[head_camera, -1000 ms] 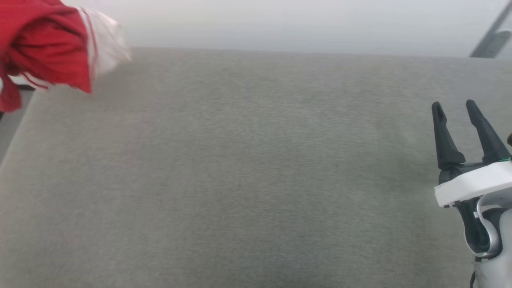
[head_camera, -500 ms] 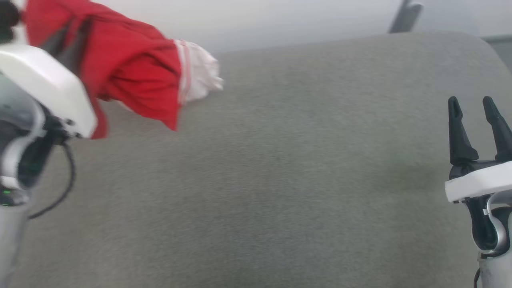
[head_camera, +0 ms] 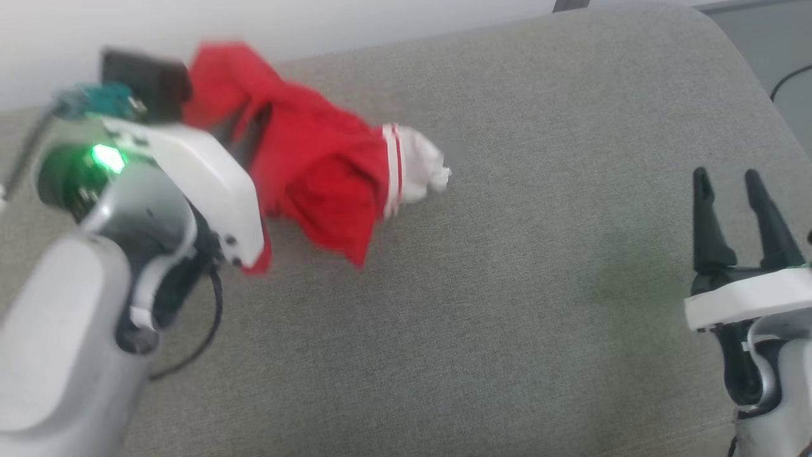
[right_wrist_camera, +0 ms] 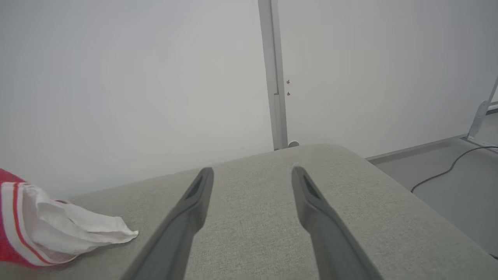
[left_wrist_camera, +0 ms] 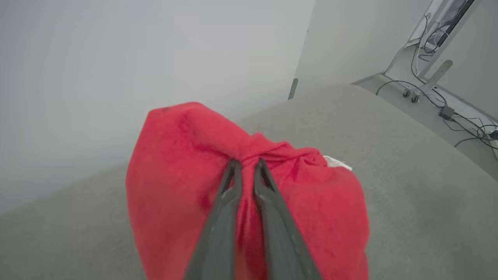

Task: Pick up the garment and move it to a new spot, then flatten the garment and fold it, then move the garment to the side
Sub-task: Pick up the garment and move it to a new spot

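Note:
The garment (head_camera: 317, 171) is a bunched red shirt with a white sleeve and red-striped trim. It hangs from my left gripper (head_camera: 244, 127) above the back left of the grey cushioned surface (head_camera: 507, 266). In the left wrist view the left gripper (left_wrist_camera: 247, 164) is shut on a fold of the red garment (left_wrist_camera: 175, 182). The white sleeve (right_wrist_camera: 66, 227) trails to the right and seems to touch the surface. My right gripper (head_camera: 726, 181) stands open and empty at the right, well away from the cloth; the right gripper (right_wrist_camera: 253, 175) has its fingers spread wide.
The grey surface has a rounded far right corner (head_camera: 717, 25) with floor beyond it. Cables (left_wrist_camera: 447, 105) and a metal frame stand on the floor at the right. A white wall with a vertical post (right_wrist_camera: 274, 77) rises behind the surface.
The camera has swung, bringing my left arm into view. The left gripper has carried the garment rightward from the surface's left edge to over its back left. The right gripper stays open.

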### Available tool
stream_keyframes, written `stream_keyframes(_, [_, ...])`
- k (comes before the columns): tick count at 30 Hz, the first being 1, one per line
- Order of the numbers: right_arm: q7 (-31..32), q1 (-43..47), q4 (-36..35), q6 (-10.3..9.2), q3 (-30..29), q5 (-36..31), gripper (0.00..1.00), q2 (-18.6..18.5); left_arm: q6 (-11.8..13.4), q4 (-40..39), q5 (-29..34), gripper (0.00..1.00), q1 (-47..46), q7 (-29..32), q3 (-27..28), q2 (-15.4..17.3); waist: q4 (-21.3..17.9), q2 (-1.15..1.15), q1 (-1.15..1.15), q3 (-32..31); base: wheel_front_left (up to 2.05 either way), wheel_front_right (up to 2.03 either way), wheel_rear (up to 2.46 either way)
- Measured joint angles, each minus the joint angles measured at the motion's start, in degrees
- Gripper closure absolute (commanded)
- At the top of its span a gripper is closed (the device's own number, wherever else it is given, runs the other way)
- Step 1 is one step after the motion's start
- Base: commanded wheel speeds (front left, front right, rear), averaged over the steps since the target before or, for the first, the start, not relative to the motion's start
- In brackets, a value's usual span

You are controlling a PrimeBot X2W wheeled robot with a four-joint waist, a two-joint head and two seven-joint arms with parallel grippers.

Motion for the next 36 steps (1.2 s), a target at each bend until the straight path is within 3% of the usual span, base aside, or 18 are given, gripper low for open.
stream_keyframes(8, [-1.3,0.0,2.7,0.0,1.9,0.5,0.0,0.5,-0.3,8.5,-0.5,1.0,8.2,-1.2,-3.4,-1.4,0.5,0.0,0.0,0.1,0.0,0.0,0.0])
stream_keyframes(21, [-1.5,-0.1,4.3,0.0,3.9,0.9,0.0,-0.4,-4.7,27.4,-1.3,1.0,11.2,-5.2,-7.9,-5.5,2.3,0.0,0.0,-1.2,0.0,0.0,0.0])
stream_keyframes(24, [-1.4,0.0,4.4,0.0,4.1,0.9,0.0,-0.6,-5.8,30.2,-1.9,0.63,10.6,-5.7,-8.4,-6.7,2.9,0.0,0.0,-1.8,0.0,0.0,0.0])
stream_keyframes(25, [-1.4,0.0,4.4,0.0,4.1,0.9,0.0,-0.8,-6.1,30.8,-2.2,0.16,10.4,-6.3,-8.5,-6.9,3.1,0.0,0.0,-2.0,0.0,0.0,0.0])
stream_keyframes(26, [-1.2,0.0,4.4,0.0,4.1,0.9,0.0,-1.0,-6.6,31.5,-2.3,0.0,10.2,-6.6,-8.6,-7.0,3.4,0.0,0.0,-2.3,0.0,0.0,0.0])
stream_keyframes(36, [0.0,2.0,4.4,0.0,3.9,1.0,0.0,-2.1,-8.5,31.1,-3.0,0.0,9.6,-12.1,-6.7,-6.1,6.4,0.0,0.0,-6.3,0.0,0.0,0.0])
